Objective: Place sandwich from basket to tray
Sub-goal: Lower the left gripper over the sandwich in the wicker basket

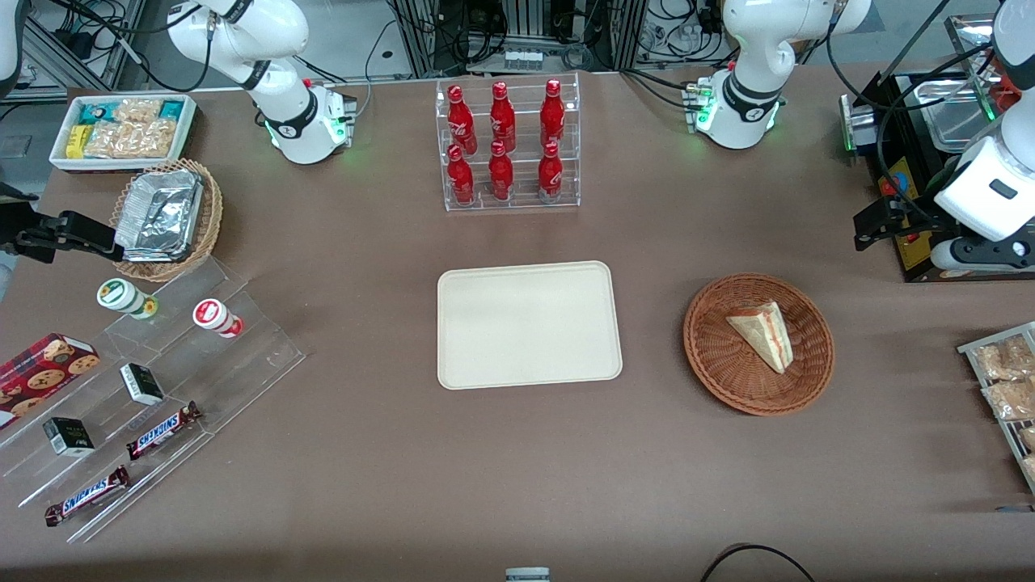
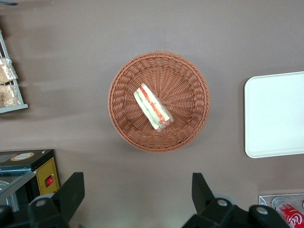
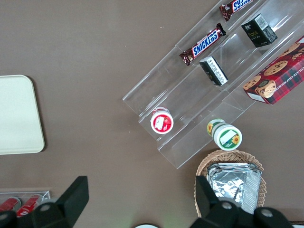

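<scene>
The sandwich (image 1: pixel 764 333) (image 2: pixel 153 108), a pale bread wedge with orange and green filling, lies in the round reddish-brown basket (image 1: pixel 703 356) (image 2: pixel 190 76). The cream tray (image 1: pixel 530 323) (image 2: pixel 275 114) lies bare on the brown table beside the basket, toward the parked arm's end. My gripper (image 1: pixel 877 222) (image 2: pixel 137 190) hangs high above the table, farther from the front camera than the basket and nearer the working arm's end. It is open wide, and its black fingers (image 2: pixel 71 190) have nothing between them.
A black appliance (image 1: pixel 914 162) stands close beside the gripper. A wire rack of snack packets (image 1: pixel 1007 388) (image 2: pixel 7 85) sits at the working arm's table edge. A clear rack of red bottles (image 1: pixel 508 145) stands farther back than the tray. Acrylic steps with candy bars (image 1: pixel 162 364) lie toward the parked arm's end.
</scene>
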Robot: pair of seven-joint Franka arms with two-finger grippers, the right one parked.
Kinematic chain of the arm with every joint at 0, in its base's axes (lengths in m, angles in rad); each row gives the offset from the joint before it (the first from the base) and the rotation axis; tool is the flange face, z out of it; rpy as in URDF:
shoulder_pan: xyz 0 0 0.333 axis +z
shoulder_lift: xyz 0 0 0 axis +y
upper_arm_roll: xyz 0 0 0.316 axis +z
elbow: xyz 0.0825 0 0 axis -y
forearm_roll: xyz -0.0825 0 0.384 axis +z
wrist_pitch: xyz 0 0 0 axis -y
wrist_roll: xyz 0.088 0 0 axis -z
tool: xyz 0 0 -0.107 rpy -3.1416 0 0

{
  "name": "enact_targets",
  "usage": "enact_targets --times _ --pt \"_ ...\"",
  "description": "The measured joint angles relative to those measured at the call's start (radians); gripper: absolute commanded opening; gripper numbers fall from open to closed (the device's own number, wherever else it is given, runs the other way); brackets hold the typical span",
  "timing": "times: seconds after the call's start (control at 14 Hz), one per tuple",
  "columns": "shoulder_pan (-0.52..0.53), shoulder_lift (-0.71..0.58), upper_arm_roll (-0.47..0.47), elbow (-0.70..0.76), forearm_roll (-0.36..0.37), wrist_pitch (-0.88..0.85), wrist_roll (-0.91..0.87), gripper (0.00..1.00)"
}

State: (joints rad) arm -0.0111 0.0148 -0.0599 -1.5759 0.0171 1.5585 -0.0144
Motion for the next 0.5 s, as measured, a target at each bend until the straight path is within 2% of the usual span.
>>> enact_targets --times 0.5 --pt "0.001 0.033 0.003 -0.027 0.003 0.011 0.007 1.00"
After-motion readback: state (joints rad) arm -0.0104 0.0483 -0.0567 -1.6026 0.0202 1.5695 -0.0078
